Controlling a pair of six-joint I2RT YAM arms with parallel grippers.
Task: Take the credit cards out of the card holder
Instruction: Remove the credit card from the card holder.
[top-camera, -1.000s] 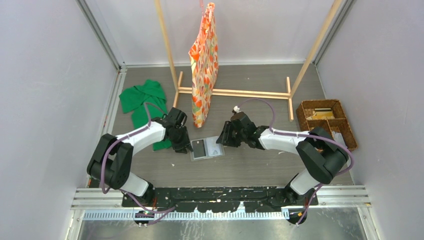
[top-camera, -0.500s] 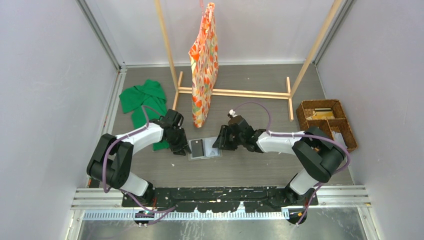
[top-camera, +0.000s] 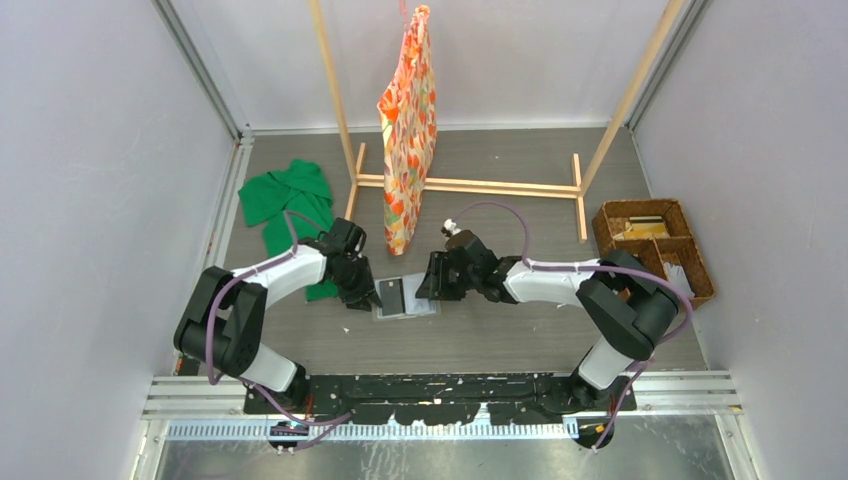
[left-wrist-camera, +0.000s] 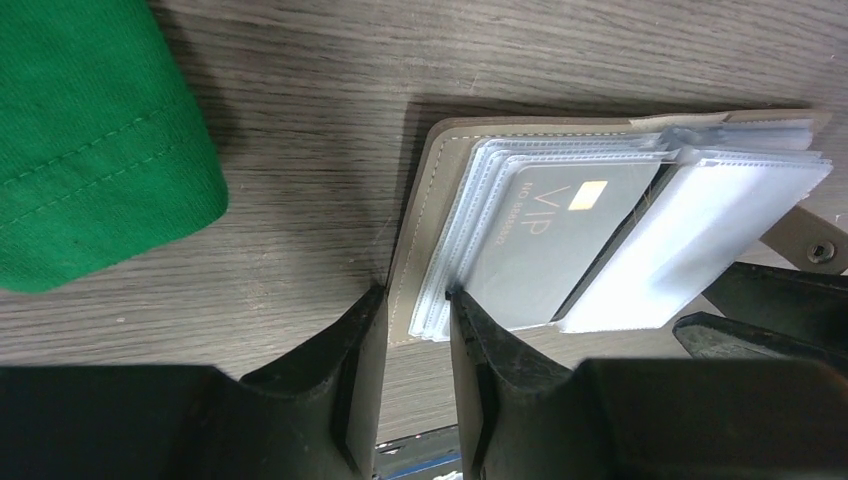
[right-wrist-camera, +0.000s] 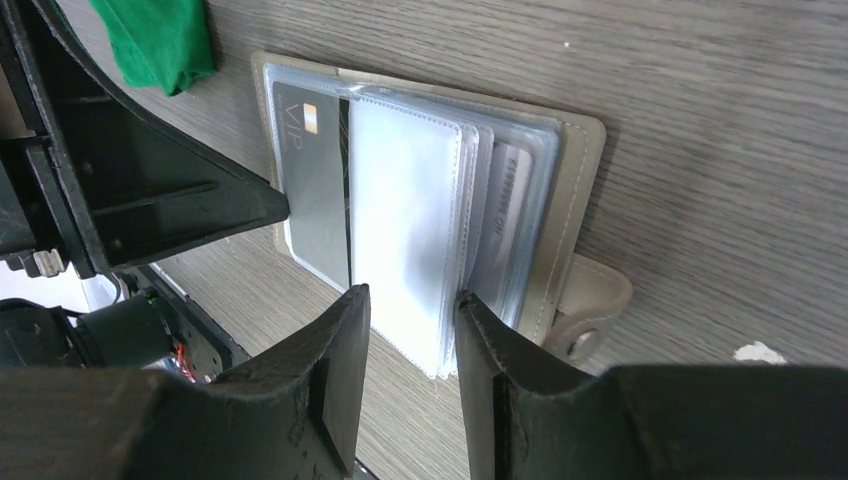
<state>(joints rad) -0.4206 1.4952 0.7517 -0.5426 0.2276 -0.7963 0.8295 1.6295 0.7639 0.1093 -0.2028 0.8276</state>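
The grey card holder (top-camera: 405, 298) lies open on the table between both arms. Its translucent sleeves fan out, and a grey VIP credit card (left-wrist-camera: 560, 240) sits in a left sleeve. My left gripper (left-wrist-camera: 415, 300) stands part open astride the holder's left cover edge (left-wrist-camera: 430, 180); one fingertip is outside the cover, the other touches the sleeve stack by the card. My right gripper (right-wrist-camera: 410, 295) is part open too, its tips either side of a raised bundle of pale sleeves (right-wrist-camera: 410, 220). Printed text of another card (right-wrist-camera: 508, 210) shows through the right-hand sleeves.
A green cloth (top-camera: 285, 205) lies just left of my left gripper (top-camera: 372, 297). Behind the holder stands a wooden rack (top-camera: 465, 185) with a hanging orange patterned cloth (top-camera: 408, 130). A brown wicker basket (top-camera: 655, 245) sits at the far right. The holder's snap tab (right-wrist-camera: 595, 320) sticks out beside my right gripper (top-camera: 425, 290).
My right gripper has slid left onto the card holder's sleeves. The holder has shifted slightly left against my left gripper. The left arm has barely moved.
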